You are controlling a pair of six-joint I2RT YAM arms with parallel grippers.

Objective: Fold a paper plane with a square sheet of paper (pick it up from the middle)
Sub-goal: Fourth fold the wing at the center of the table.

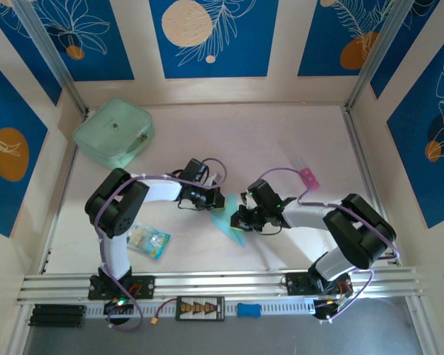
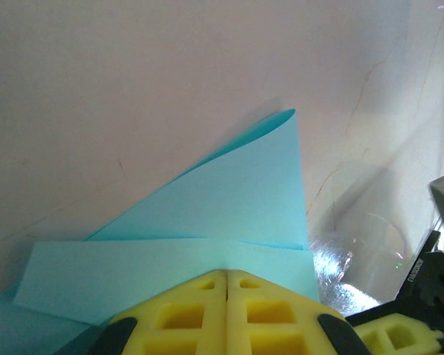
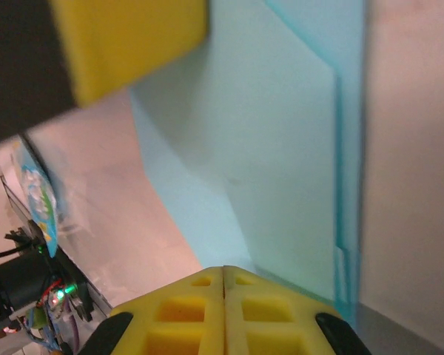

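The square sheet of paper (image 1: 230,225) is light blue and folded into overlapping pointed layers, held just above the table between the two arms. My left gripper (image 1: 216,200) is shut on its upper edge; in the left wrist view the paper (image 2: 237,200) fans out from the closed yellow tips of the left gripper (image 2: 226,272). My right gripper (image 1: 242,219) is shut on the paper from the right side. In the right wrist view the folded layers (image 3: 281,148) rise from the pressed-together tips of the right gripper (image 3: 223,268), with one left finger (image 3: 126,44) at the top left.
A mint-green zip pouch (image 1: 115,133) lies at the back left. A small printed blue-and-white packet (image 1: 148,241) lies beside the left arm's base. A pink item (image 1: 308,177) rests at the right. Aluminium rails (image 1: 222,285) line the near edge, and walls enclose the table.
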